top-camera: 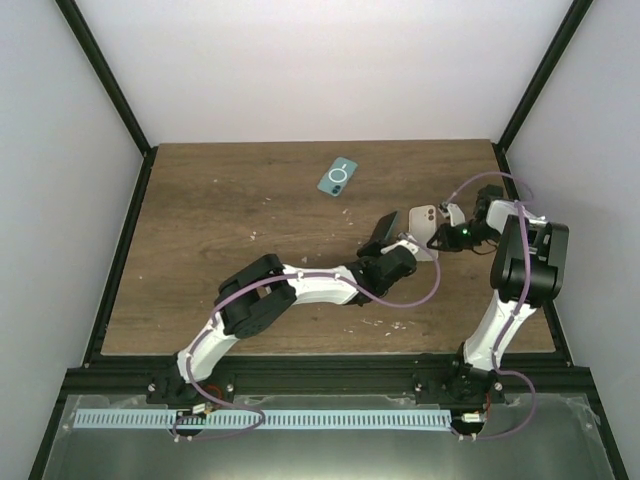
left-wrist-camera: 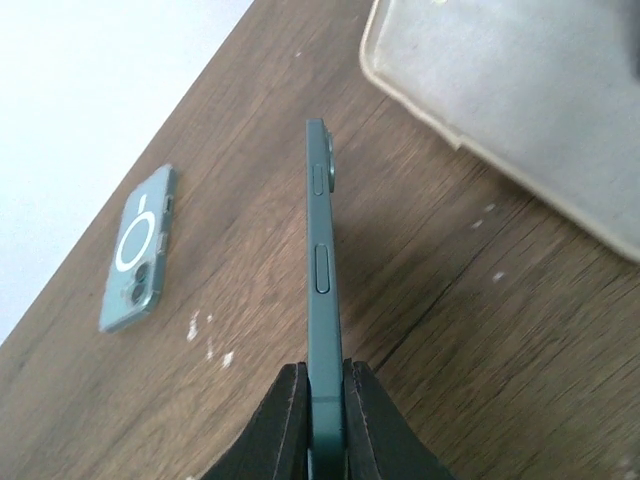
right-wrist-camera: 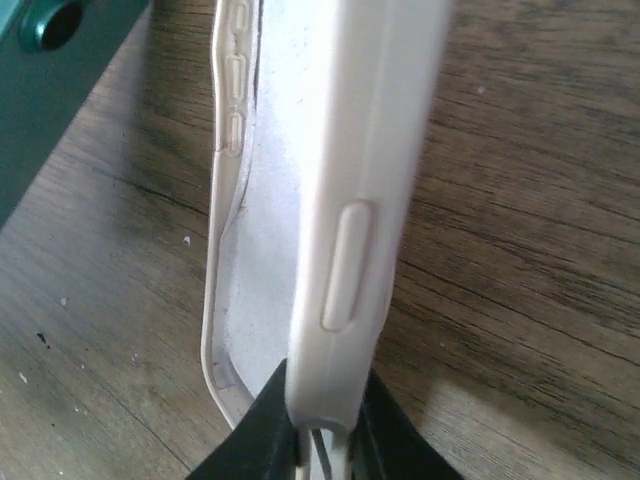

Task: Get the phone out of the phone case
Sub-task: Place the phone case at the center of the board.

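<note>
toward the right of the table [top-camera: 220, 230], the two arms met with the main part of the job looking done. the dark green phone [left-wrist-camera: 322, 270] stood on its edge, clamped between the pads of the left gripper [left-wrist-camera: 325, 400]. it was bare all round, its side buttons showing and no shell on it. the pale phone case [right-wrist-camera: 330, 180] was pinched by its rim in the right gripper [right-wrist-camera: 325, 405], and its hollow inner side looked empty in the right wrist view. in the left wrist view the case sat just beside the phone, up and to the right, with wood grain showing between them, so i judged them apart and not touching. from above, the two were close together and tilted over the wood. whether either touched the table i could not tell.

what seemed left was small: draw the two further apart and set each one down.

a second phone in a clear case [top-camera: 338, 176] lay flat, back upward, further back on the table, well apart from both grippers and out of the way. nothing stood between the grippers. the one risk i saw was the phone's corner, which showed at the edge of the right wrist view. it could catch the case's lip if the arms closed in.
</note>
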